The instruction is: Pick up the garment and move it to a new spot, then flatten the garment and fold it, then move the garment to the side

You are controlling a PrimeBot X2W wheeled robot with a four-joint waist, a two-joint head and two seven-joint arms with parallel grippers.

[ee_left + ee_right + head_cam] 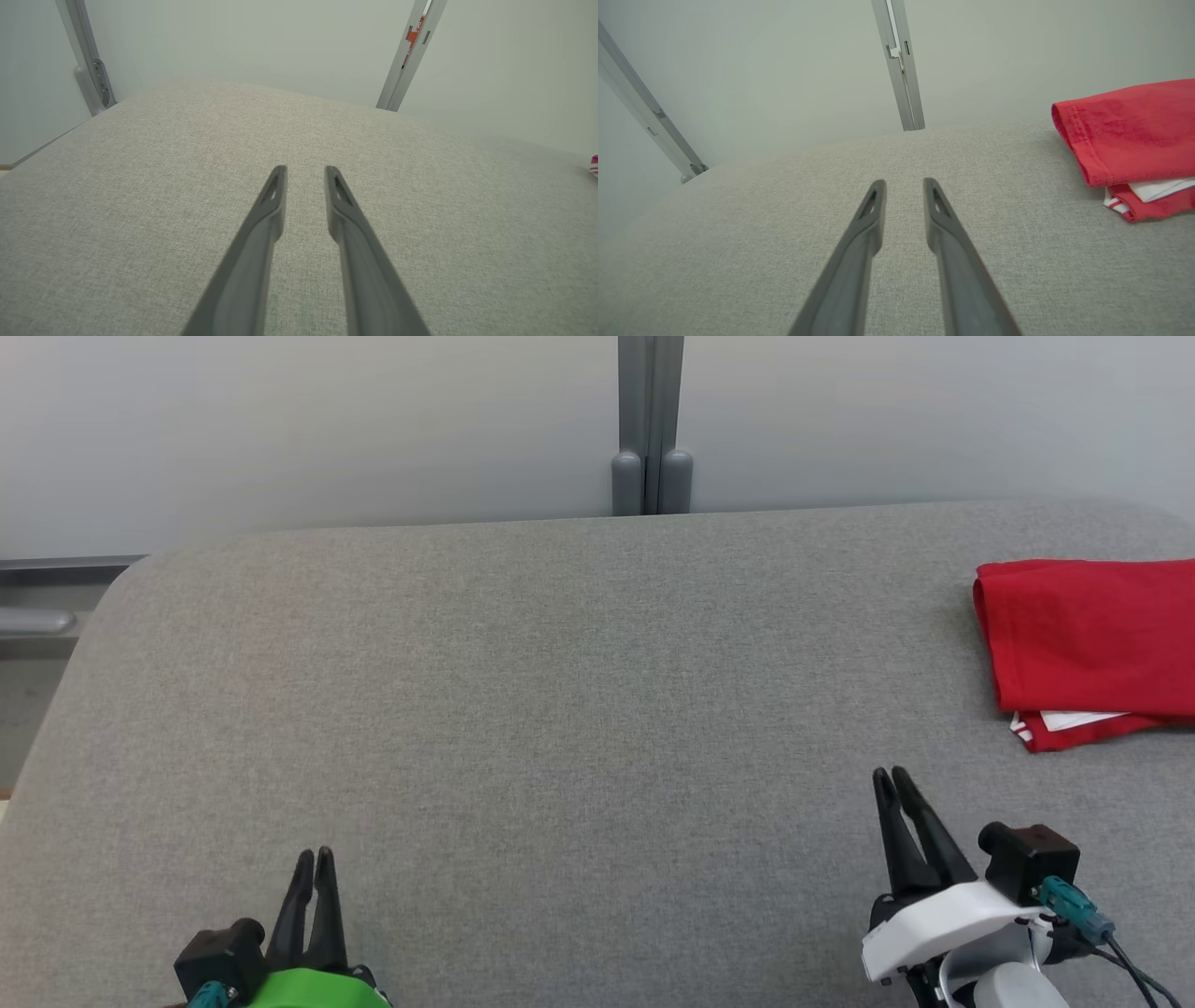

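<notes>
**Lying folded at the right edge, the red garment (1088, 635) sat apart from both grippers**

A folded red cloth garment with a white layer and striped trim showing under its lower edge lay on the grey woven-fabric table surface (560, 709), at the far right of the head view and cut off by that view's border. It was flat on the cloth and nothing touched it.

The right gripper (889, 772), on its white wrist housing, hovered low at the lower right, near the garment but clearly short of it and to its left. In the right wrist view its two dark fingers (859, 242) stood a narrow gap apart, bare fabric between them, with nothing held.

The left gripper (316, 852), on a green housing, was at the lower left, well apart from the garment. Its fingers (261, 233) likewise showed a slim gap in the left wrist view, and they were empty.

Behind the table stood a pale wall with a grey metal post (651, 429).
</notes>
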